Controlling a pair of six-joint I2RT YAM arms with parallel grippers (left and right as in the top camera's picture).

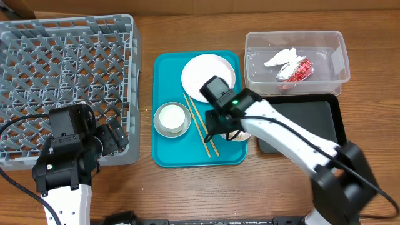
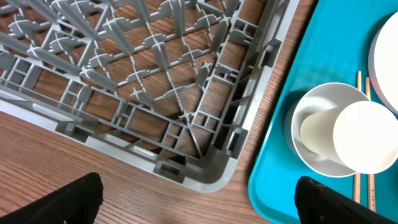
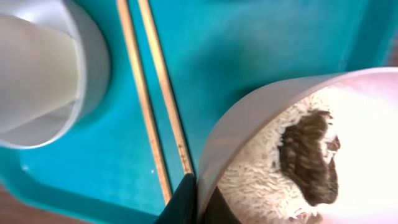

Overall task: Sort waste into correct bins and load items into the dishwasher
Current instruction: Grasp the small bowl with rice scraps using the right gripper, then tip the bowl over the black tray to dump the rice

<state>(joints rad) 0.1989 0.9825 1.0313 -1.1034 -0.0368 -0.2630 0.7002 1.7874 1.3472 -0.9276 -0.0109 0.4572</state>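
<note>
My right gripper is shut on the rim of the small white-pink bowl, which holds white rice and a brown food lump; overhead the bowl sits at the teal tray's right edge. The chopsticks lie on the tray. The white cup stands in the grey metal bowl. The white plate lies behind. The red-and-silver wrapper and tissue lie in the clear tub. My left gripper is open over the table by the grey rack's corner.
The black tray lies right of the teal tray, under my right arm. The rack's near corner is just ahead of my left gripper, with the teal tray's edge to its right.
</note>
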